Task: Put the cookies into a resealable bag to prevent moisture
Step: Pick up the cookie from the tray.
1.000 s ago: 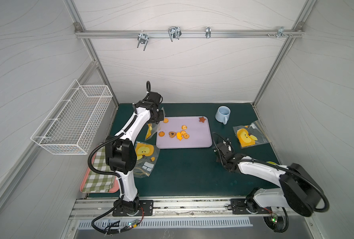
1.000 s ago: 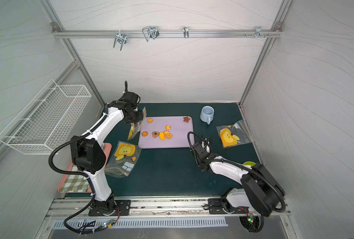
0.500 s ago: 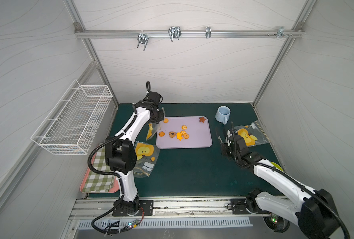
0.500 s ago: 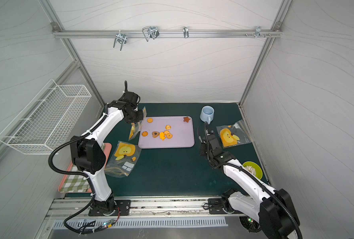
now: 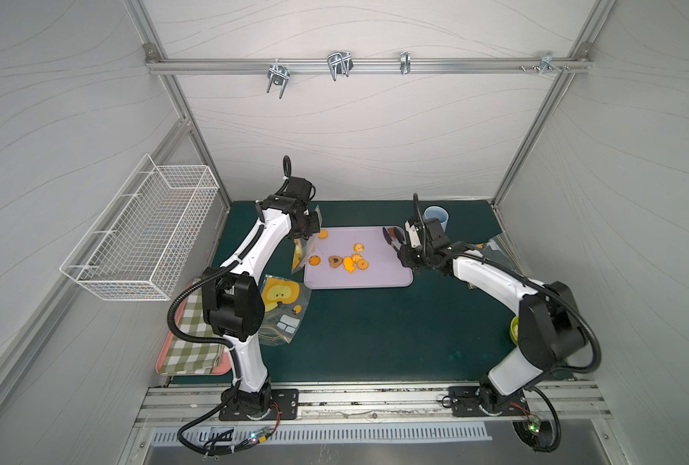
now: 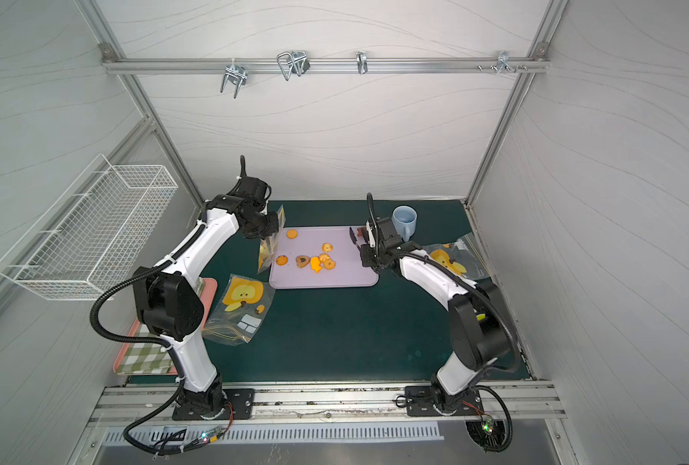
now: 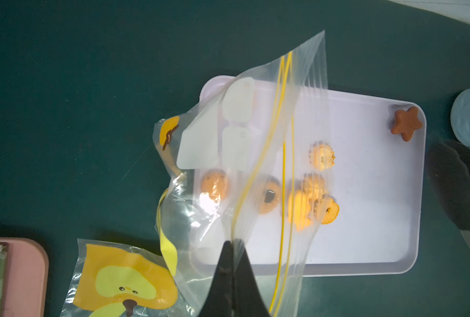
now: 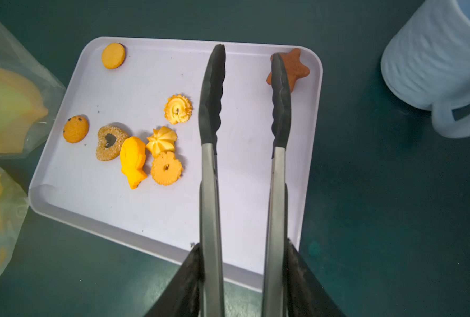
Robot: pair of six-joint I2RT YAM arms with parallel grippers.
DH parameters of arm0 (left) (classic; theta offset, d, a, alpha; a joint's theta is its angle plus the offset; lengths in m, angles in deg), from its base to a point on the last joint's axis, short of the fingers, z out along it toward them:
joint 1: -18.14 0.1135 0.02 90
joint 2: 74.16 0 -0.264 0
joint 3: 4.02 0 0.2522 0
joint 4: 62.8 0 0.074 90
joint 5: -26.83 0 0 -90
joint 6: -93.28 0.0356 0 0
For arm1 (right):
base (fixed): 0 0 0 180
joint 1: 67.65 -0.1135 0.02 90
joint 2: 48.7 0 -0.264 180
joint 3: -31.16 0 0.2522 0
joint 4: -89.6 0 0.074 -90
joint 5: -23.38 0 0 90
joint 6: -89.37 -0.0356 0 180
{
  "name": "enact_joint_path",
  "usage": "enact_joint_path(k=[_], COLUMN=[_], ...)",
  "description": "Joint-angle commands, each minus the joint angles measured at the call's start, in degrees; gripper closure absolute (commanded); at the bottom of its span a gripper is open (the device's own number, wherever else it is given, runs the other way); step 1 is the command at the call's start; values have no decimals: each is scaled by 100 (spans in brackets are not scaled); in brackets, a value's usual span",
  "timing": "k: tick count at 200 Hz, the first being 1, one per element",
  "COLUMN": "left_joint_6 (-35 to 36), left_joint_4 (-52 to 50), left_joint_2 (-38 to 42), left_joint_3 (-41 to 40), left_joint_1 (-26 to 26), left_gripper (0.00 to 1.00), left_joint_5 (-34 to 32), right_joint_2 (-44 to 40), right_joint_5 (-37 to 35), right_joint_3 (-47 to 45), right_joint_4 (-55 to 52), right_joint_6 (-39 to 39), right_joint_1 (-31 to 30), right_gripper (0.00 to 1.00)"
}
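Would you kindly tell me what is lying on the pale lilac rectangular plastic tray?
The tray holds eight cookies: seven orange or golden, plus a dark brown star in a corner, partly hidden behind a black tong tip.

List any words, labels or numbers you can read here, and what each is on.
None is readable.
Clear bag in the left fingers: faint marks on its white patches, too blurred to read.
Printed bag lying flat: two labels, too small to read.
Tray, mug, tongs: no text.
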Motion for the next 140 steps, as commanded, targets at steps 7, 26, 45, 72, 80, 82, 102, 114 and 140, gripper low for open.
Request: enact_joint_path(k=[7, 26, 45, 72, 80, 82, 102, 114, 140], left_joint_6=[-60, -58, -61, -62, -56, -55, -56, -57, -70], left_joint_4=[109, 114, 114, 123, 117, 117, 122, 123, 115], left_joint_2=[199, 198, 196, 187, 179, 181, 179, 174, 164], left_joint_3=[5, 5, 5, 5, 4, 1, 12, 7, 8], left_joint_1=[20, 28, 29, 38, 46, 47, 56, 56, 56], left_gripper=[100, 100, 100, 100, 100, 100, 100, 100, 100], left_joint_5=[78, 89, 88, 101, 99, 99, 110, 119, 145], right_joint_2=[712, 1051, 1162, 1301, 1301, 1301, 1297, 1253, 1224], right_joint_5=[150, 48, -77, -163, -195, -201, -258, -331, -475], right_joint_3=[1036, 1474, 1638, 1830, 1826, 1823, 1836, 1816, 1818], right_joint_4=[-966, -1273, -1376, -1618, -1634, -1628, -1653, -1661, -1743], right_joint_6=[61, 30, -14, -57, -73, -74, -78, -75, -115], right_joint_1=[160, 175, 178, 184, 184, 184, 184, 184, 175], right_gripper=[55, 55, 55, 55, 55, 55, 54, 54, 54])
